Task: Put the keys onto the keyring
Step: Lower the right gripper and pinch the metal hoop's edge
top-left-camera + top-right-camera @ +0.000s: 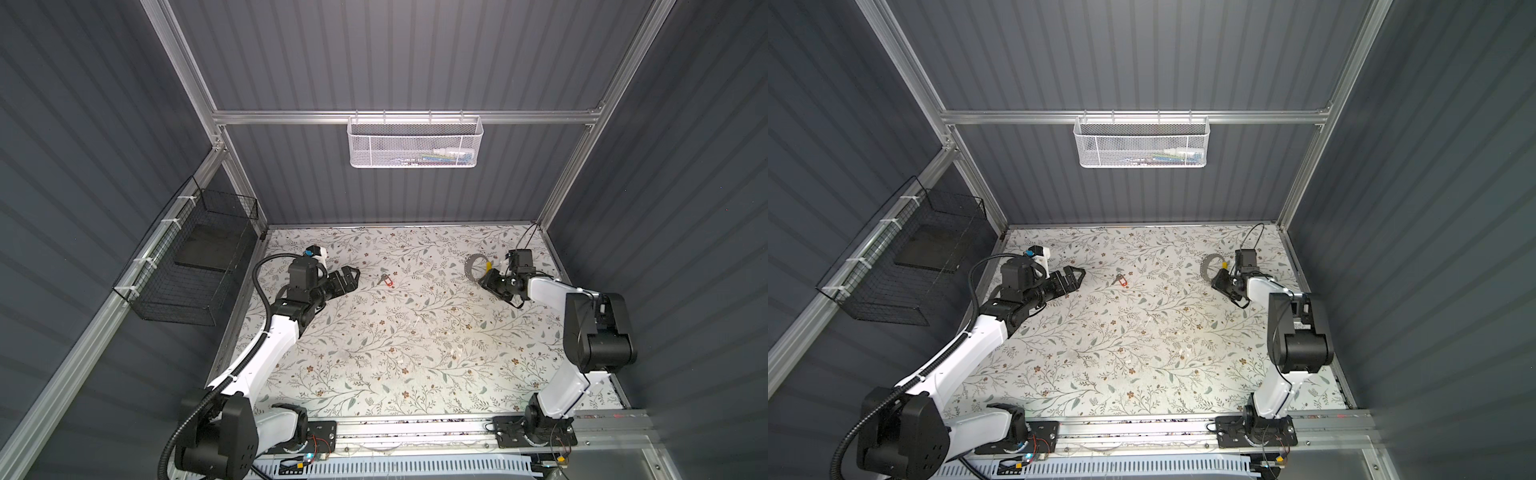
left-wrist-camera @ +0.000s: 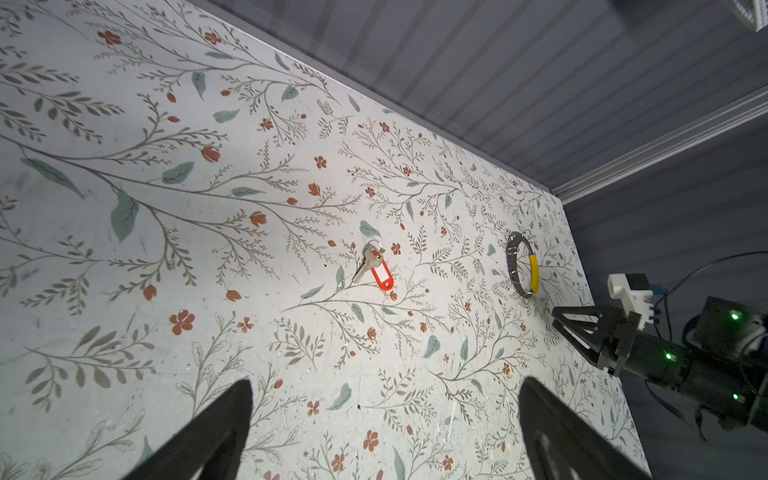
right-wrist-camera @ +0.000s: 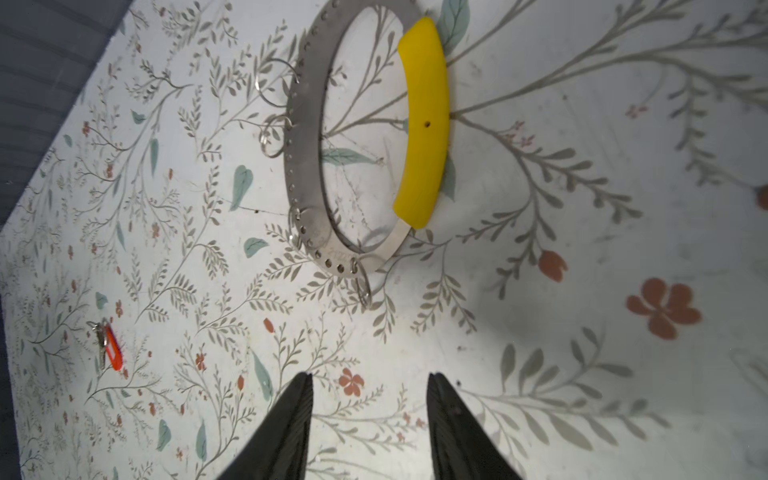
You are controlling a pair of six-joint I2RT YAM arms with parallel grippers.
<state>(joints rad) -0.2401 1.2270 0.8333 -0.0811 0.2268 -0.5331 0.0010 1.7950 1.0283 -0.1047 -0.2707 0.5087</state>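
The keys (image 1: 386, 281) (image 1: 1121, 279), one silvery key on a red tag, lie flat on the floral table left of centre. They show in the left wrist view (image 2: 374, 268) and far off in the right wrist view (image 3: 109, 351). The keyring (image 1: 473, 269) (image 1: 1208, 266), a grey hoop with a yellow section, lies flat at the back right (image 2: 511, 257) (image 3: 305, 145). My left gripper (image 1: 353, 277) (image 1: 1077, 276) (image 2: 386, 382) hovers wide open, just left of the keys. My right gripper (image 1: 485, 280) (image 1: 1216, 279) (image 3: 370, 375) stands right next to the hoop, half open with nothing between its fingers.
Several small split rings hang from the hoop's perforated rim (image 3: 272, 137). A white mesh basket (image 1: 415, 141) hangs on the back wall. A black wire basket (image 1: 187, 270) is fixed to the left wall. The floral table (image 1: 415, 340) ends at the walls behind both grippers.
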